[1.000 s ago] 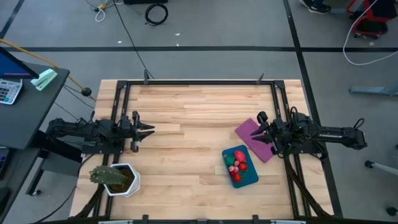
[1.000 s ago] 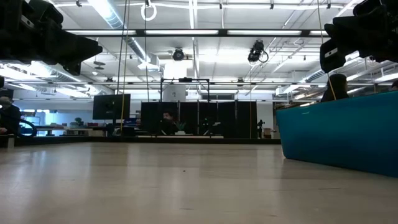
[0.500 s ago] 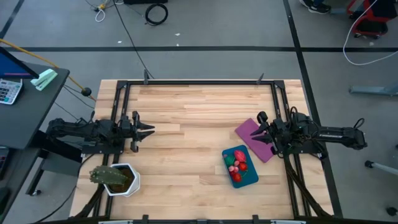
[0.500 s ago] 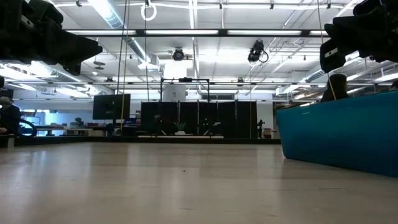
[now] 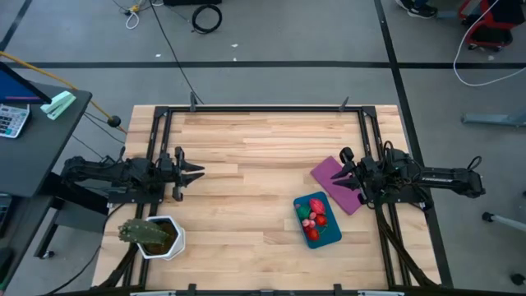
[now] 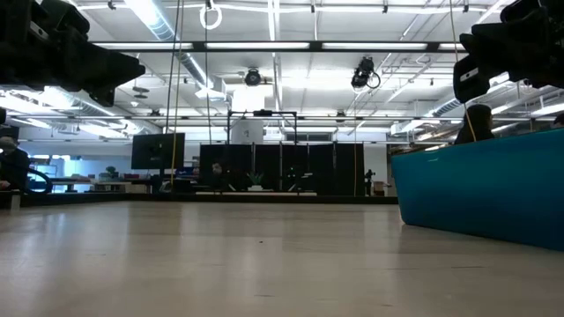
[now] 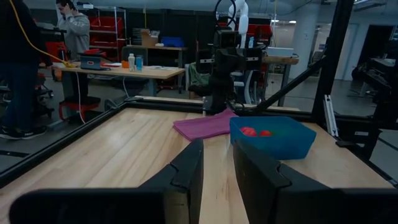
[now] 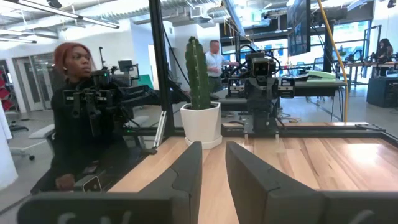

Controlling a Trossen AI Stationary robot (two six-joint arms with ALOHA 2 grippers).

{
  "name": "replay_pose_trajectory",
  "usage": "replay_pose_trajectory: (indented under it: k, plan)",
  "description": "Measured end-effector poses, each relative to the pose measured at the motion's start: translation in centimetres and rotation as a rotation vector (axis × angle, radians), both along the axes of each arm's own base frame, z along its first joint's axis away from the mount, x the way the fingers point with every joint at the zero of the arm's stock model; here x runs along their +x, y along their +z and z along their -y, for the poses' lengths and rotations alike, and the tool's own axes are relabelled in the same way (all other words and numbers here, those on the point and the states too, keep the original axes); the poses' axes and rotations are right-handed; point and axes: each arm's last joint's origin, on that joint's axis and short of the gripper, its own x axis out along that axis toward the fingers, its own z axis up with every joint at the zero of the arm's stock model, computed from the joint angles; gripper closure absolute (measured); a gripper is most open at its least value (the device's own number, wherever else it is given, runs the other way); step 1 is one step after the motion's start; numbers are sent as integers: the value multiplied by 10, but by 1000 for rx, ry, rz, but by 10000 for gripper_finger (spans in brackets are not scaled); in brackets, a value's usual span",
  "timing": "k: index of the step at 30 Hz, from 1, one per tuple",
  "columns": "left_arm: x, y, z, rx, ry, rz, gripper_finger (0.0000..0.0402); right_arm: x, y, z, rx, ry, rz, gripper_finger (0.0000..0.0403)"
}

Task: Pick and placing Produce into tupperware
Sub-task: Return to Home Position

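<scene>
Standing by the rig, I see the produce (image 5: 315, 215) bunched in the tupperware (image 5: 330, 238): red and pink pieces, with a bit of green at one side. The tupperware sits on the worktop (image 5: 263, 148) toward the right arm's side, just beside a purple sheet (image 5: 331, 173). I can spot no piece lying loose on the wood, so to my eye the sorting is done and the arms are already parked.

The right end effector (image 5: 347, 171) hangs over the far corner of the purple sheet, near the tupperware. Its fingers are slightly parted with nothing between them. The left end effector (image 5: 196, 172) is well apart from all that, at the opposite edge, also a little spread and empty. A potted cactus (image 5: 150, 235) stands at the near corner on its side.

To finish well, I'd want the right arm to stay where it is. It is already high enough that the fingers neither catch the sheet nor nudge the tupperware wall and tip the load. The left arm appears to be in its rest pose, so it needs little, only to keep clear of the cactus. Both should stay tucked at their own edges with the fingers empty.
</scene>
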Motion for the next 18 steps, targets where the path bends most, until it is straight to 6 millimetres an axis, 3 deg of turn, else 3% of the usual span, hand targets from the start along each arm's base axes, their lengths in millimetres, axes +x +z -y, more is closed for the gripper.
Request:
replay_pose_trajectory:
  k: [18]
  plan:
    - [0,0,0,0,0,0,309,0,0,0,0,0,0,323]
